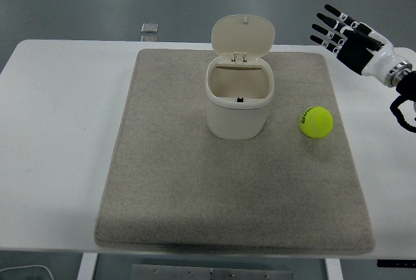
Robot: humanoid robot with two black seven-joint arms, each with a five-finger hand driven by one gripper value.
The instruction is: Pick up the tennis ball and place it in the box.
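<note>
Right hand [354, 41]: black palm, black fingers [328, 28] with white joint bands, white-silver wrist, black cable.

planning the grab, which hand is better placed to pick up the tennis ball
Right. The right hand is over the table's far right with fingers spread, and the tennis ball lies on the mat on that side, right of the open box. No left arm shows.
</note>
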